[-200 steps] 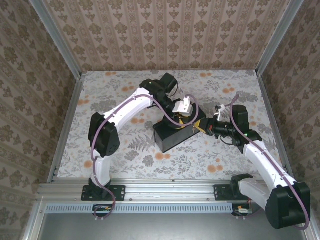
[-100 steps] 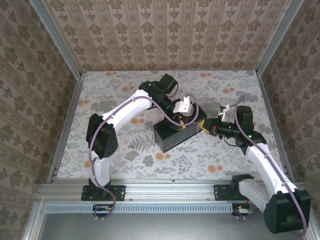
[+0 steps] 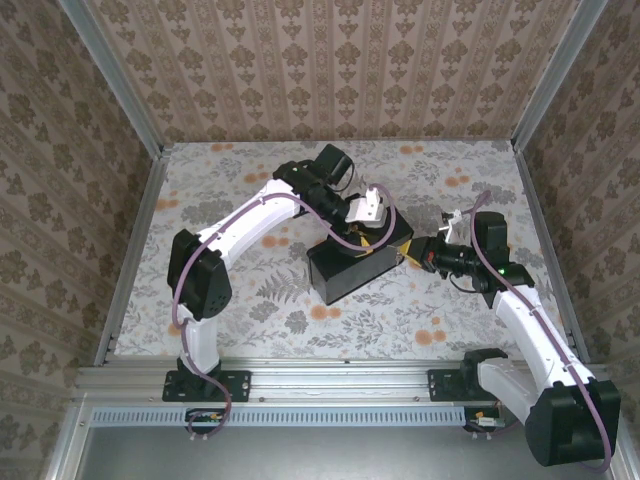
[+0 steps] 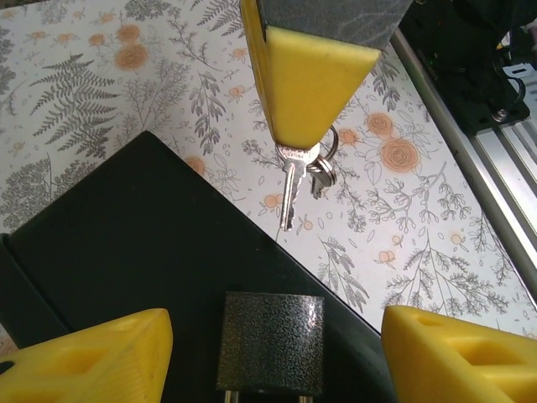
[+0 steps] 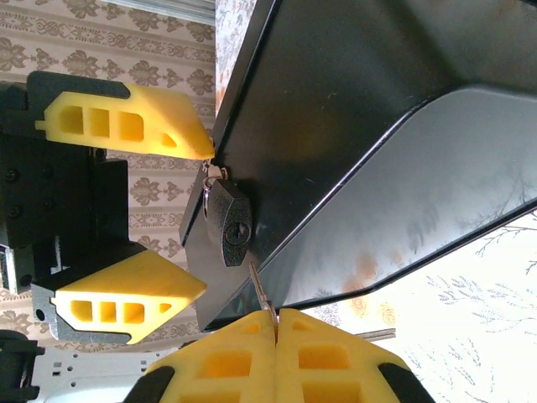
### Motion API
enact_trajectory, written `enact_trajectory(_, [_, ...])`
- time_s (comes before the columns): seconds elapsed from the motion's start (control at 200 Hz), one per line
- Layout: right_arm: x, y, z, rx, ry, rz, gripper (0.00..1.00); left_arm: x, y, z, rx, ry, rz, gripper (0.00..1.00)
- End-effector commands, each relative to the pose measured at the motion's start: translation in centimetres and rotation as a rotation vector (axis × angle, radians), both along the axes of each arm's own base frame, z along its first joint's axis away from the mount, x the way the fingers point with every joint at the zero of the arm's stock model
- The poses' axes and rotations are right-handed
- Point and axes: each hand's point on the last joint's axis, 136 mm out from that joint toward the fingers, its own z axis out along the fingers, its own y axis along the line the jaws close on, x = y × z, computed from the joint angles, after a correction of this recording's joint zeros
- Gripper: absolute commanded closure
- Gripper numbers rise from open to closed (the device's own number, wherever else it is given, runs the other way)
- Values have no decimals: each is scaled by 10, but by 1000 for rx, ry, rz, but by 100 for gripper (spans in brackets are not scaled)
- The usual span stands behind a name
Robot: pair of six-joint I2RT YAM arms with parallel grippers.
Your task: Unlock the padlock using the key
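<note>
Padlock [image 4: 271,340] is seen at the black box [image 4: 126,243] edge | left hand [image 3: 370,222] is held wide open over that edge, yellow fingers [image 4: 84,361] set either side of the padlock, nothing gripped | right hand [image 5: 275,323] is clamped shut on the key [image 4: 289,191], held just off the box edge, near the padlock, apart from it

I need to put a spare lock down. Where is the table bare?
Bare cloth lies left of the box, and in front of it up to the rail. Crowded at the box's right end: left tool, right tool, padlock, key.
</note>
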Motion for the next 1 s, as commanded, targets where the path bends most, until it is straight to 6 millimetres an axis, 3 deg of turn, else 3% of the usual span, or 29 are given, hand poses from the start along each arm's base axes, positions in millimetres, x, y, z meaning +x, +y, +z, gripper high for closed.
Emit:
enact_trajectory(0.0, [0, 1, 12, 4, -24, 14, 100, -11, 5, -3, 23, 18, -27, 32])
enact_trajectory(0.42, [2, 2, 12, 12, -29, 20, 100, -11, -8, -13, 26, 22, -33, 36])
enact_trajectory(0.69, [-1, 5, 14, 33, -26, 41, 100, -9, -4, -24, 61, 21, -32, 52])
enact_trajectory(0.935, [-5, 9, 18, 75, -12, 55, 100, -3, 2, -33, 67, 6, -10, 55])
enact_trajectory(0.995, [-6, 9, 19, 74, -14, 54, 100, -4, 3, -29, 59, 7, -12, 50])
